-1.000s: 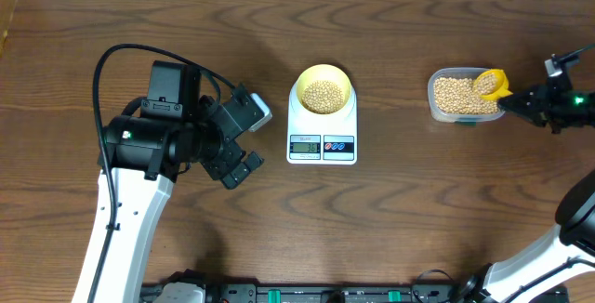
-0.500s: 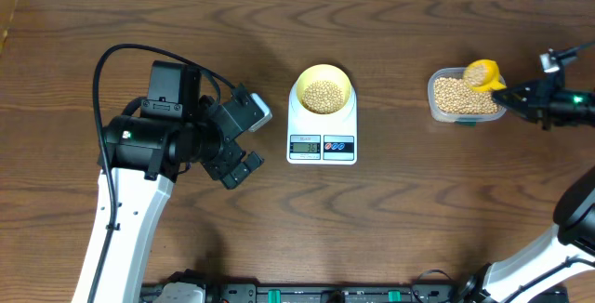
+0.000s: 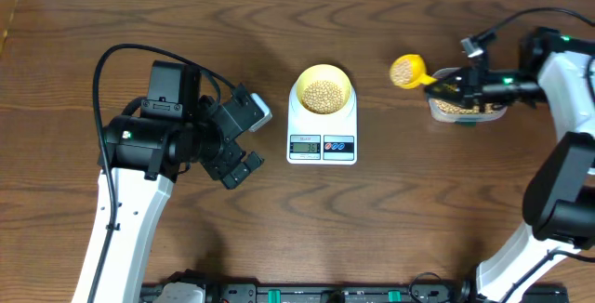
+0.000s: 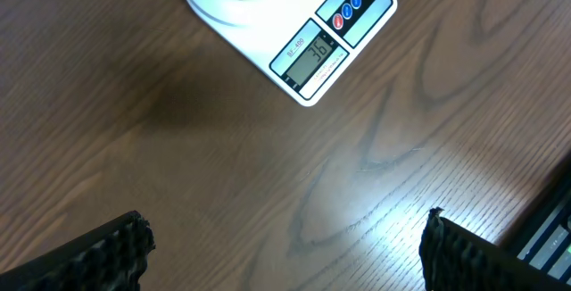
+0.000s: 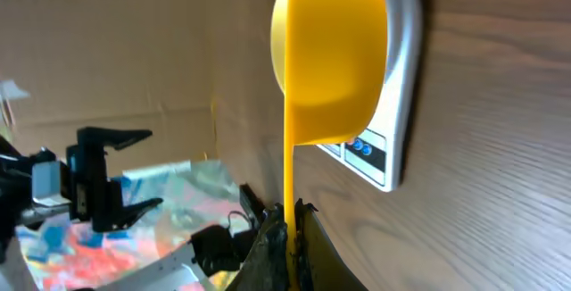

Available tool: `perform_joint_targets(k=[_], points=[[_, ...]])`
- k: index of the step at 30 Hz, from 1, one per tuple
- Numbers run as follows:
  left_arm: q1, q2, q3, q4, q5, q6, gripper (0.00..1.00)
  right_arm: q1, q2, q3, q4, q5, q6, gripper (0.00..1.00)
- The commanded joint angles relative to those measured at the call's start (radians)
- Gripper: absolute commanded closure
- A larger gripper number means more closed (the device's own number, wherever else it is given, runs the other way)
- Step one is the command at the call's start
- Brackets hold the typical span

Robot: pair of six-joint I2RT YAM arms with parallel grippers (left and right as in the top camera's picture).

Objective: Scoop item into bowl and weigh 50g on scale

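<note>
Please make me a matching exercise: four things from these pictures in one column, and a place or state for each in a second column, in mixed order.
Things
1. bowl
2. scoop
3. left gripper
4. tub

Places or states
A. open, holding nothing
B. on the table, right of the scale
C. on the scale's platform
D. held by the right gripper, full of beans

Pairs: 1-C, 2-D, 3-A, 4-B

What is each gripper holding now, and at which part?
The right gripper holds the yellow scoop at the far end of its long handle. The left gripper is open and holds nothing.
</note>
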Motion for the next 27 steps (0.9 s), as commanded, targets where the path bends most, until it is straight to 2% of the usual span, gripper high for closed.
perform_joint_targets(k=[1,7,9,13,27], points=[[0.003,0.000,-0.008,-0.004,0.016,0.018,0.02,0.074,0.012,-0.006,0.055,-0.042,0.086,0.99],[0.003,0.000,-0.008,-0.004,0.016,0.018,0.02,0.192,0.012,-0.006,0.219,-0.019,0.237,0.99],[0.003,0.000,-0.008,-0.004,0.016,0.018,0.02,0.270,0.012,-0.003,0.283,0.051,0.288,0.99],[0.003,0.000,-0.008,-0.004,0.016,0.018,0.02,0.333,0.012,0.018,0.312,0.133,0.291,0.99],[0.003,0.000,-0.008,-0.004,0.016,0.018,0.02,0.510,0.012,0.179,0.309,0.604,0.270,0.99]])
